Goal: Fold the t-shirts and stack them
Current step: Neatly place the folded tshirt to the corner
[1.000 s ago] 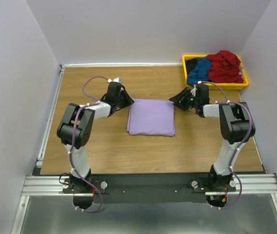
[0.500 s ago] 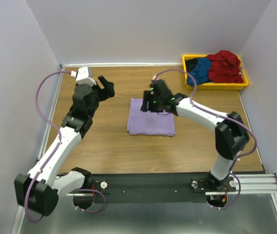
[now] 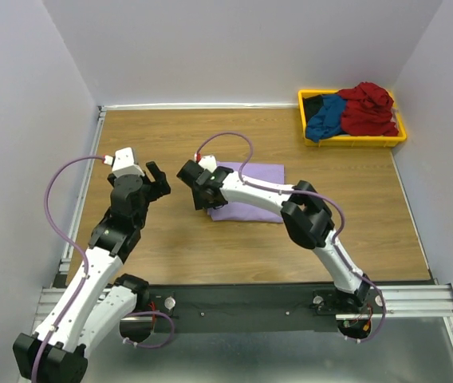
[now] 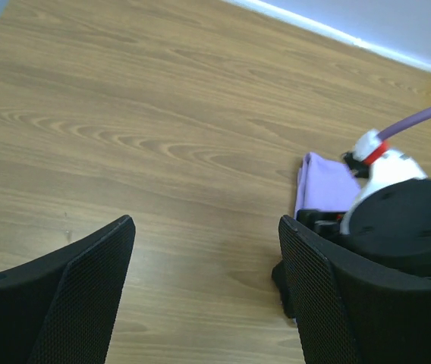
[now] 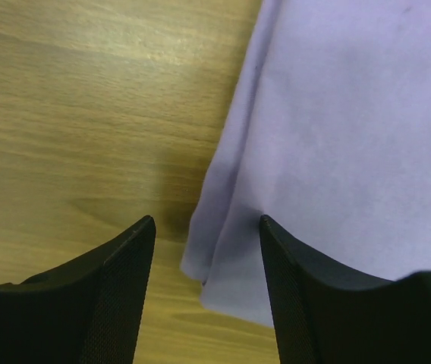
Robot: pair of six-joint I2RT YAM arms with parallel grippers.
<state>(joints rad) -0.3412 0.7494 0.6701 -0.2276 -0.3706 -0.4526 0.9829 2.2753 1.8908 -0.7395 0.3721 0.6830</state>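
Note:
A lavender-purple t-shirt (image 3: 260, 177) lies folded into a rectangle in the middle of the table. My right gripper (image 3: 193, 177) has reached across it to its left edge. In the right wrist view the right gripper (image 5: 206, 223) is open, with one finger over bare wood and the other over the t-shirt's (image 5: 337, 136) layered corner, not clamped. My left gripper (image 3: 159, 179) hovers open to the left of the shirt, over bare wood (image 4: 206, 227). The lavender edge (image 4: 323, 186) shows beside the right wrist. Dark red (image 3: 368, 108), blue (image 3: 327, 116) and black (image 3: 313, 104) t-shirts lie heaped in the bin.
The yellow plastic bin (image 3: 370, 141) stands at the table's back right corner. Walls close the table at the back and both sides. A metal rail (image 3: 83, 191) runs along the left edge. The right arm's elbow (image 3: 306, 217) hangs over the shirt's near right corner.
The left gripper opened, let go of the shirt's left edge and pulled back to the near left. The right arm swung from the shirt's right side across to its left edge.

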